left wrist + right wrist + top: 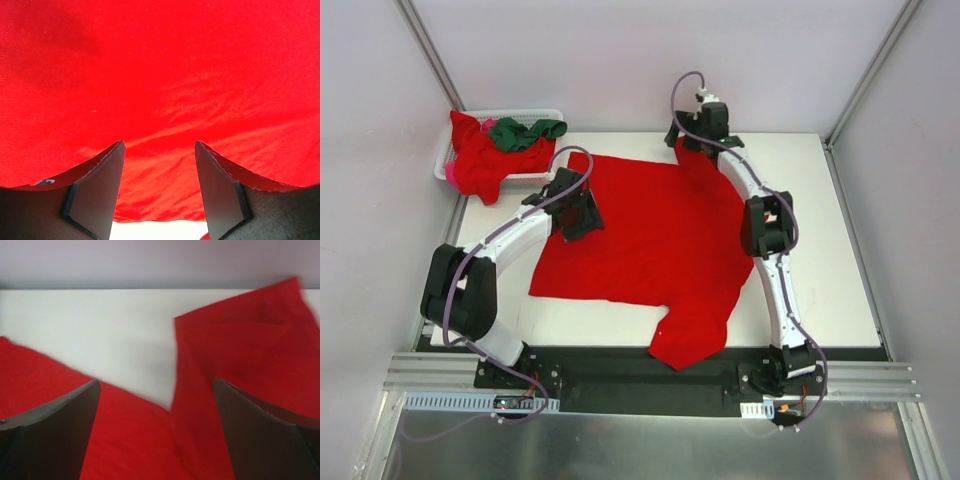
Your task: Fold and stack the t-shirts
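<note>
A large red t-shirt (640,235) lies spread flat on the white table (820,230). One sleeve (695,335) hangs over the near edge and the other sleeve (698,165) points to the far right. My left gripper (578,212) hovers over the shirt's left side. Its jaws are open with only red cloth (165,80) beneath my left gripper (160,145). My right gripper (698,140) is at the far sleeve, open wide. In the right wrist view my right gripper (156,382) sits over the armpit notch between sleeve (240,340) and body.
A white lattice basket (545,113) stands at the far left corner. A crumpled red t-shirt (480,160) spills over its front, and a dark green one (525,132) lies on top. Grey walls close in the table on three sides.
</note>
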Robot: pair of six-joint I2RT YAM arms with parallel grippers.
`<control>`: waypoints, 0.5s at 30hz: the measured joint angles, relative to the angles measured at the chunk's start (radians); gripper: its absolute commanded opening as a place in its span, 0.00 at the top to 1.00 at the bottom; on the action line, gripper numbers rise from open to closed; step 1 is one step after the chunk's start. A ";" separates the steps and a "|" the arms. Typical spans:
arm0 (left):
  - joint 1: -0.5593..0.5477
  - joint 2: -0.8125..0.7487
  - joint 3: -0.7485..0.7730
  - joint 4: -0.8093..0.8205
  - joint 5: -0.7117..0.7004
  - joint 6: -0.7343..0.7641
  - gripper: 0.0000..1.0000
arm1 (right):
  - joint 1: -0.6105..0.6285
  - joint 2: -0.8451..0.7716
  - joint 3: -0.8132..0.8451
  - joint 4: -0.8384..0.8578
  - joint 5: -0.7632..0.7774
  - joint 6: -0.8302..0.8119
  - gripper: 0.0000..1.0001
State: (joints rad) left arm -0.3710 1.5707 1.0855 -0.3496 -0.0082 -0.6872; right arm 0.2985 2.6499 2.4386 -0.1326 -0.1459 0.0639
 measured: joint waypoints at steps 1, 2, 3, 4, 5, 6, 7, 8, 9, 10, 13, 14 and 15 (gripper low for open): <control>0.000 0.000 0.000 0.000 0.000 0.000 0.41 | -0.013 -0.029 -0.018 -0.037 0.003 -0.004 0.00; 0.000 0.000 0.000 0.000 0.000 0.000 0.40 | -0.029 -0.063 -0.032 -0.073 0.010 -0.006 0.00; 0.000 0.000 0.000 0.000 0.000 -0.004 0.40 | -0.043 -0.098 -0.045 -0.101 0.018 -0.006 0.00; 0.000 0.000 0.000 0.000 0.000 -0.008 0.39 | -0.058 -0.156 -0.080 -0.130 0.029 -0.006 0.00; 0.001 0.000 -0.002 0.000 -0.001 -0.017 0.39 | -0.072 -0.223 -0.115 -0.167 0.040 -0.004 0.00; 0.006 0.000 -0.004 0.000 -0.002 -0.032 0.39 | -0.087 -0.303 -0.168 -0.186 0.056 0.000 0.00; 0.010 0.000 -0.010 0.000 -0.002 -0.048 0.40 | -0.098 -0.388 -0.227 -0.204 0.073 0.005 0.00; 0.014 0.000 -0.016 0.000 -0.001 -0.063 0.40 | -0.105 -0.487 -0.298 -0.230 0.089 0.016 0.00; 0.023 0.000 -0.025 -0.001 0.000 -0.085 0.40 | -0.106 -0.586 -0.366 -0.253 0.108 0.029 0.00; 0.034 0.000 -0.038 -0.002 0.000 -0.109 0.40 | -0.105 -0.665 -0.421 -0.265 0.124 0.037 0.00; 0.062 0.000 -0.067 -0.016 -0.002 -0.148 0.40 | -0.076 -0.922 -0.646 -0.304 0.188 0.061 0.00; 0.070 0.000 -0.074 -0.022 -0.006 -0.157 0.40 | -0.065 -0.974 -0.706 -0.322 0.204 0.067 0.00; 0.074 0.000 -0.081 -0.026 -0.011 -0.163 0.40 | -0.056 -1.006 -0.753 -0.345 0.218 0.076 0.00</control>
State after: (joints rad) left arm -0.2974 1.5703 1.0046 -0.3752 -0.0196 -0.8505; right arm 0.2424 1.6436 1.6859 -0.4778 0.0723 0.1394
